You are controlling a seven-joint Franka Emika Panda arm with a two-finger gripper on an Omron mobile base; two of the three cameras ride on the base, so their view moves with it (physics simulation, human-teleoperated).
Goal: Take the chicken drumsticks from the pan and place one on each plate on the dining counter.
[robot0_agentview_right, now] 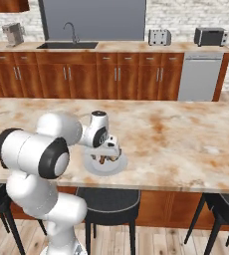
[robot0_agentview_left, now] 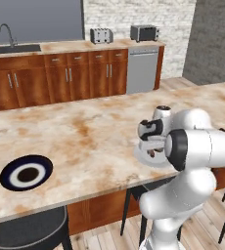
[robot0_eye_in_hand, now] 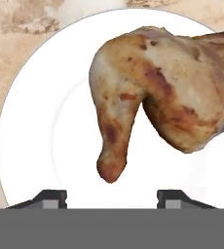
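Marbled dining counter (robot0_agentview_right: 186, 134), drumstick (robot0_eye_in_hand: 153, 92) on white plate (robot0_eye_in_hand: 46, 121), between parted fingertips (robot0_eye_in_hand: 50, 198)

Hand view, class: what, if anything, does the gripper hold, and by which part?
Nothing. The gripper stands open above the golden-brown roasted chicken drumstick, which lies on the round white plate.

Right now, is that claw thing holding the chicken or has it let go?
Gripper: open, fingers apart, holding nothing; the chicken drumstick lies on the white plate just beyond its tips.
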